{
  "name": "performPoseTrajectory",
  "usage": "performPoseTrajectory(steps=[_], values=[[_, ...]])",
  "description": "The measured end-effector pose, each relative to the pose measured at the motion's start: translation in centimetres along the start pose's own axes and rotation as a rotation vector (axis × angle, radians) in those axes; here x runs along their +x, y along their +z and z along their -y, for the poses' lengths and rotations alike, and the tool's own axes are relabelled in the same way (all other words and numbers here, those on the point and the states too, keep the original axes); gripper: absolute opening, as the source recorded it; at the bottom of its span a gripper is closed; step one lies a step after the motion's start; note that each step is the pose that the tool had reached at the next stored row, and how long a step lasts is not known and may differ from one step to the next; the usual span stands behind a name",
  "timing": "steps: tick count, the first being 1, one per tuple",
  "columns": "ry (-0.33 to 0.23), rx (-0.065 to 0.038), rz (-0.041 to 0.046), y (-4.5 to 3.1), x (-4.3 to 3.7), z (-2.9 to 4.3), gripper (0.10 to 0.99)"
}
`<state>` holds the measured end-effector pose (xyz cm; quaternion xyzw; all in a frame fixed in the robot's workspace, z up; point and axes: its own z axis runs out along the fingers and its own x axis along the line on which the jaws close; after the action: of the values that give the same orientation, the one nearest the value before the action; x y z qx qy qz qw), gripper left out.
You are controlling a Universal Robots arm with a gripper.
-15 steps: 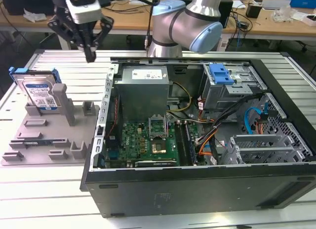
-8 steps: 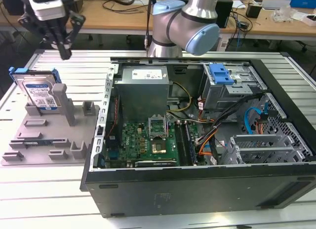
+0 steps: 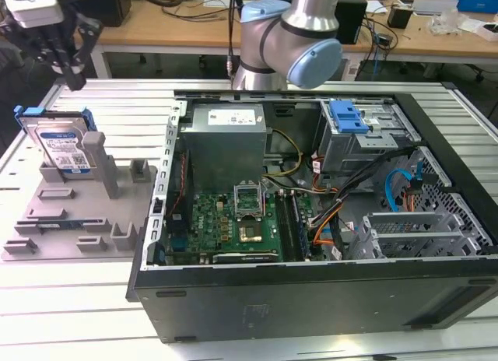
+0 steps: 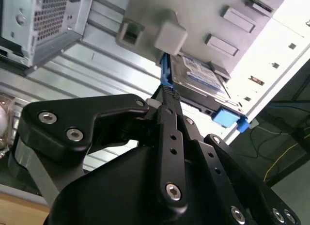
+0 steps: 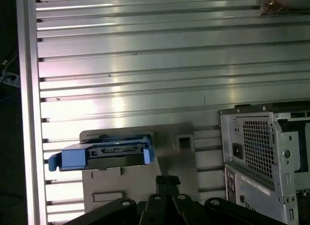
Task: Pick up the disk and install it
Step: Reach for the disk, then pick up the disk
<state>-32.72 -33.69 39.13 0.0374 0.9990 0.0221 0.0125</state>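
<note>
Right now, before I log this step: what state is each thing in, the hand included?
Silver rectangular hard drive in blue plastic frame: upright in the grey plastic holder, ungripped.
Black hand: shut, empty, apart from the drive.
Black metal computer case: lying flat, side panel off, inside exposed.

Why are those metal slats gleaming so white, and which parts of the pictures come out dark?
First wrist view: light glares in white bands off the slatted table, while the disk sits in softer light. Second wrist view: the gripper is dim up front, and the table beyond the grey holder washes out white. Exterior view: even light, with shade inside the computer case.
</note>
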Motion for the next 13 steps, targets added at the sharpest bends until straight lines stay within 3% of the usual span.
performPoseTrajectory(steps=[3,13], values=[[0.0,0.0,0.0001,0.02,0.75,-0.25,0.106],[0.0,0.0,0.0,0.01,0.77,-0.25,0.106]])
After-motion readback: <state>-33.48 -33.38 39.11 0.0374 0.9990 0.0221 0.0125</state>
